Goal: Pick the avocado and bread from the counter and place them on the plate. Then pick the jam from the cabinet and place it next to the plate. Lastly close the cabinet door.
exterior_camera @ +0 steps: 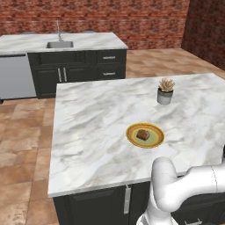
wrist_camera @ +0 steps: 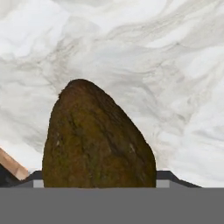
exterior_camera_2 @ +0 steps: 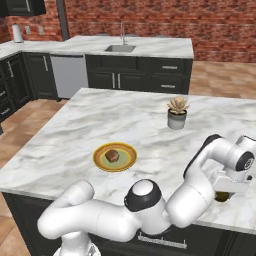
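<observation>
The avocado point(wrist_camera: 98, 140), a dark brown-green oval lump, rests on the marble counter point(exterior_camera: 96, 118) near its right front corner. My gripper point(wrist_camera: 99, 179) is down over it, and the finger tips point(wrist_camera: 38, 178) meet its two sides with no gap. In the right base view the hand point(exterior_camera_2: 230, 182) hangs over the avocado point(exterior_camera_2: 222, 196), hiding most of it. The tan-brown bread point(exterior_camera: 142, 134) point(exterior_camera_2: 112, 156) lies in the middle of the yellow-rimmed plate point(exterior_camera: 129, 134) point(exterior_camera_2: 97, 159). The jam and the cabinet door are out of view.
A grey pot with a spiky plant point(exterior_camera: 165, 94) point(exterior_camera_2: 177, 117) stands behind the plate. A second counter with a sink point(exterior_camera: 59, 44) point(exterior_camera_2: 119, 48) runs along the brick wall. A dark wall cabinet corner point(exterior_camera_2: 20, 6) shows at the top left.
</observation>
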